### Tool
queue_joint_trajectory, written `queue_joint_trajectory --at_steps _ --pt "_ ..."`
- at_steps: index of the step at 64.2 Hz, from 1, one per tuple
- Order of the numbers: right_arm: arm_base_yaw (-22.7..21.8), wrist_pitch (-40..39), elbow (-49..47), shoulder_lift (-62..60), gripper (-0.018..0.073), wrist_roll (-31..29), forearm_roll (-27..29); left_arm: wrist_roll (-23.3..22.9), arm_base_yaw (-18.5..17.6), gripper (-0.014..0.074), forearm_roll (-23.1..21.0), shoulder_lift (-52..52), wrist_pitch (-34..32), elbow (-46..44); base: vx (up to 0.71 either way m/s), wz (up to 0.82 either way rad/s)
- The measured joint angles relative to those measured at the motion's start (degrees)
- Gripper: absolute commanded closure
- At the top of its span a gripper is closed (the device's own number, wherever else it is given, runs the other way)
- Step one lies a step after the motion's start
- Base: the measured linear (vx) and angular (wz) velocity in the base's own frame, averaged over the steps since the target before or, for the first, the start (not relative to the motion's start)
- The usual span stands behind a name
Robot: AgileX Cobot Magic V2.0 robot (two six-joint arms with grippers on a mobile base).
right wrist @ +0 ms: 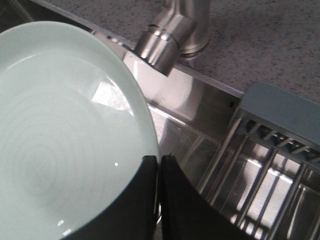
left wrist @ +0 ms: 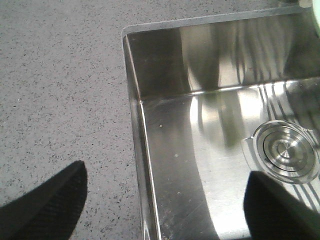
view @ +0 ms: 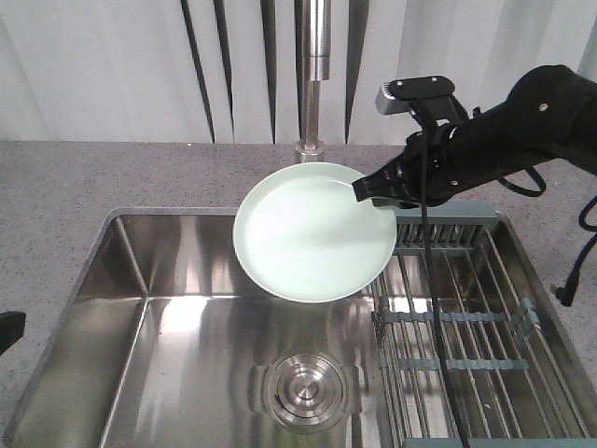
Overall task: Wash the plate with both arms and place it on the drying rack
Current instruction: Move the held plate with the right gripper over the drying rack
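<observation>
The pale mint-green plate [view: 312, 233] hangs tilted above the back of the sink, just under the tap. My right gripper [view: 366, 189] is shut on its right rim. In the right wrist view the two black fingers pinch the edge of the plate [right wrist: 60, 135], and the right gripper [right wrist: 159, 162] shows almost no gap. The drying rack [view: 466, 317] with its steel rods and grey-teal end piece lies in the right part of the sink, below and right of the plate. My left gripper [left wrist: 165, 172] is open over the sink's left wall, holding nothing.
A steel faucet [view: 317, 75] stands behind the plate, with its spout [right wrist: 172, 35] close to the rim. The sink basin [view: 177, 317] has a round drain [view: 303, 387]. Speckled grey counter [left wrist: 60, 90] surrounds the sink. A black cable hangs over the rack.
</observation>
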Motion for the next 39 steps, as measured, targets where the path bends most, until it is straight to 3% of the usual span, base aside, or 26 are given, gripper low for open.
queue_joint_trajectory --at_steps 39 --pt "-8.8 -0.7 15.1 -14.3 0.0561 -1.2 -1.0 0.0 0.0 0.0003 0.0 0.0 0.0 0.0 0.00 0.00"
